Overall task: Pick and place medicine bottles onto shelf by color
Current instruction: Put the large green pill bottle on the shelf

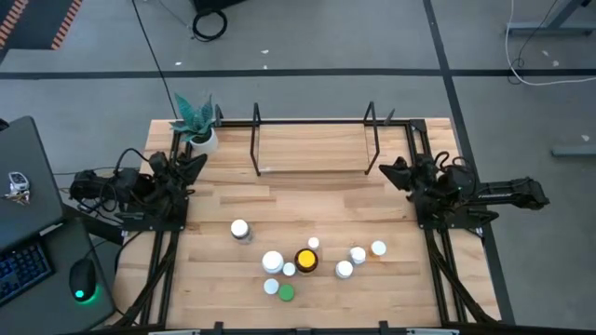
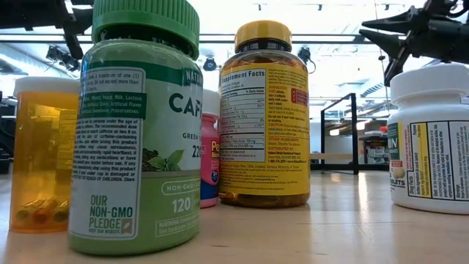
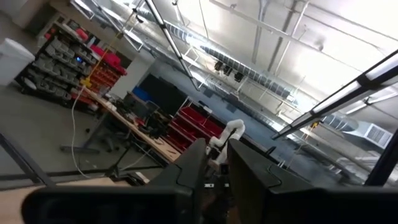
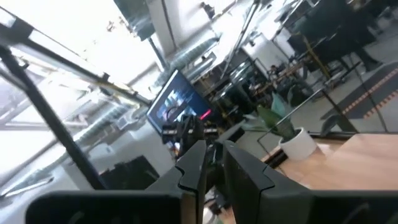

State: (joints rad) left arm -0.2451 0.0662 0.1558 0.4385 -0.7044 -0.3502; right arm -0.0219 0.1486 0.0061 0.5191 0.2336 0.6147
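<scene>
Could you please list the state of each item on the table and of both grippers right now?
shelf: upright, nothing on it.
medicine bottles: standing upright, capped, clustered near the table's front edge.
green-capped bottle: upright, closed.
potted plant: upright at the shelf's left end.
left gripper: holds nothing.
right gripper: holds nothing.

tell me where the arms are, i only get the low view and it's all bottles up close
Observer: Both wait at the table's sides: the left gripper by the potted plant, the right gripper opposite.
Operator: anything on the shelf yet
Observer: No, nothing stands on the shelf.
Operator: how many bottles out
Observer: About ten bottles, clustered away from the shelf; the green-capped bottle is farthest from it.
</scene>
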